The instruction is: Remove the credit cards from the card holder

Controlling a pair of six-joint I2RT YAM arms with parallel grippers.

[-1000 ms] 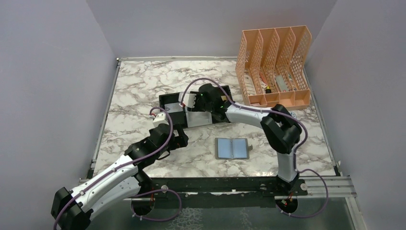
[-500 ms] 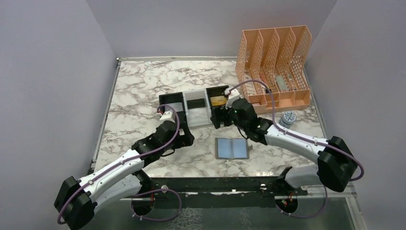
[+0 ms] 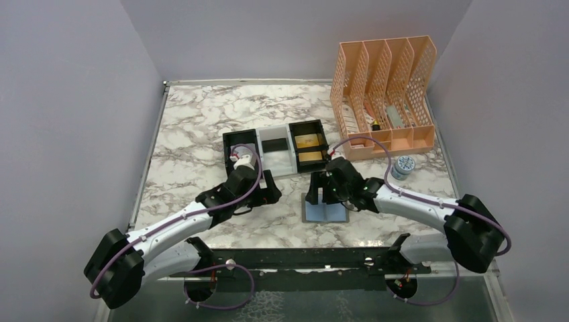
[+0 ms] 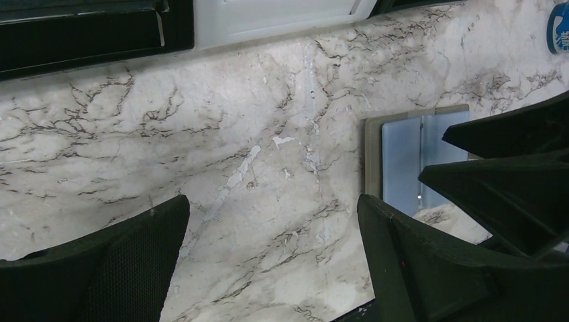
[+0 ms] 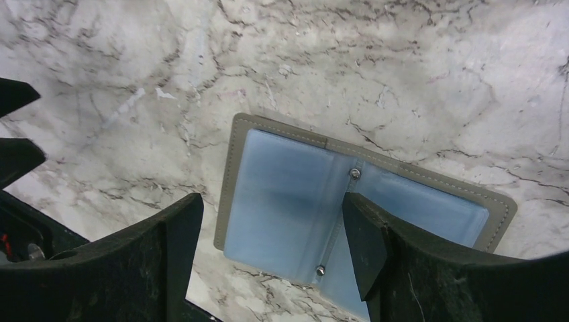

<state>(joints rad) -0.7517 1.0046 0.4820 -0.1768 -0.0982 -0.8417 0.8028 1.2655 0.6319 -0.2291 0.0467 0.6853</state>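
The holder (image 3: pixel 333 214) lies open and flat on the marble table (image 3: pixel 194 127), near the front edge and a little right of centre, blue-grey inside facing up. No card shows in either of its panels.

The right gripper (image 3: pixel 322 198) hangs over the holder's 9 o'clock half. In the right wrist view the right gripper (image 5: pixel 272 204) has its jaws well apart and holds nothing. Its fingers (image 5: pixel 168 255) stand on either side of the holder's (image 5: pixel 288 194) panel. Whether they touch it cannot be told.

The left gripper (image 3: pixel 270 192) is at 9 o'clock of the holder, near it but apart. In the left wrist view the left gripper (image 4: pixel 272 208) is spread wide and empty over bare marble, with the holder's (image 4: pixel 402 161) edge just at 3 o'clock of it.

The tray (image 3: pixel 275 149) sits at 11 o'clock of the holder. Gold cards (image 3: pixel 307 141) lie in its black compartment at the 3 o'clock end. The white middle compartment has a black rectangular item near its back.

The peach rack (image 3: pixel 386 94) stands at the table's 2 o'clock corner. A small round blue-and-white tin (image 3: pixel 403 166) sits at 6 o'clock of the rack.
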